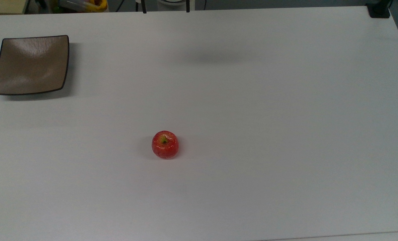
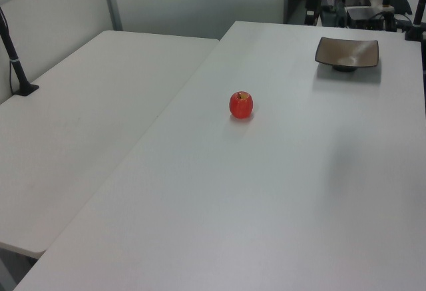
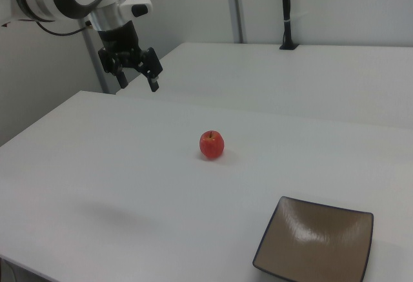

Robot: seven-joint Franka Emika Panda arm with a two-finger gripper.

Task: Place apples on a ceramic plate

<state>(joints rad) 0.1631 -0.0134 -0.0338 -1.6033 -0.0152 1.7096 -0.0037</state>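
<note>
1. Pincer (image 3: 137, 80): black two-finger unit on the white Panda arm, hanging in the air above the worktop (image 3: 97, 159), fingers spread apart, grasping nothing.
2. Apple (image 3: 211, 144): small, round, glossy red, yellow-green patch at the stem dimple. Sits upright on the bare worktop, below the pincer and off to the right view's right, well apart from it.
3. Ceramic plate (image 3: 316, 246): square, shallow, glossy taupe-brown, thin dark rim, corners turned up slightly. Nothing on it. In the right view it lies further from the pincer than the apple, toward the lower right.
4. Apple and plate are well apart; the apple is not on the plate.
5. Worktop: flat, matte white, smooth.
</note>
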